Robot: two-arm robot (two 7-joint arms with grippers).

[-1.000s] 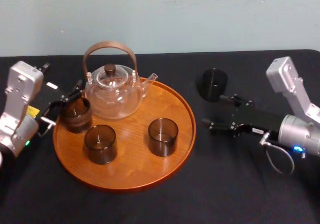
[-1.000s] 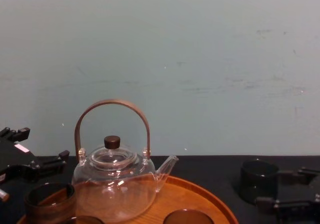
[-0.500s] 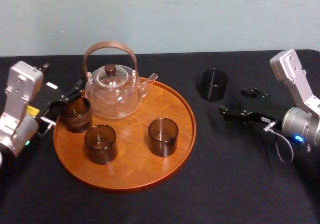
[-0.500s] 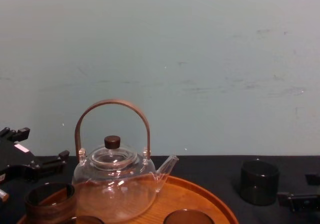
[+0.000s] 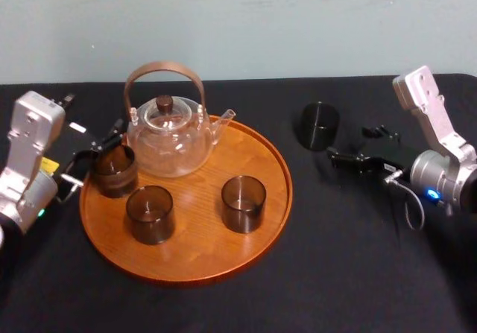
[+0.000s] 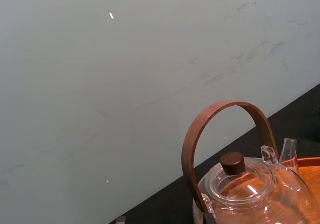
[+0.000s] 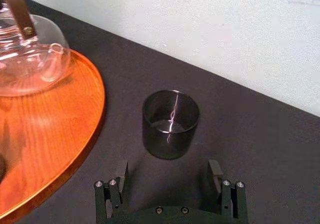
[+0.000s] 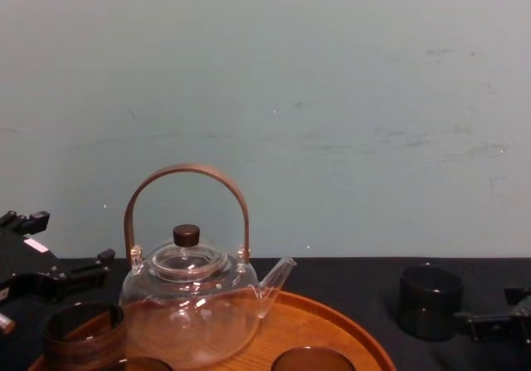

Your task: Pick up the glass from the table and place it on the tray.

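Dark smoked glass (image 5: pixel 319 126), short and straight-walled, upright on the black tabletop (image 5: pixel 335 273), to the right of the round wooden tray (image 5: pixel 277 199) and clear of its rim. Low over the tabletop, just to the glass's right, the right end effector (image 5: pixel 350 145), fingers spread wide and aimed at the glass, tips short of its wall, not touching. From the right wrist view, the glass (image 7: pixel 170 124) centred just ahead of the gap between the two fingers, with a bright streak of reflection down its inside wall. On the tray, a clear glass teapot (image 5: pixel 168 143) with an arched brown handle, and three matching glasses (image 5: pixel 243 203). At the tray's left edge, the left end effector (image 5: pixel 97 153), fingers apart, beside the leftmost glass (image 5: pixel 113 170).
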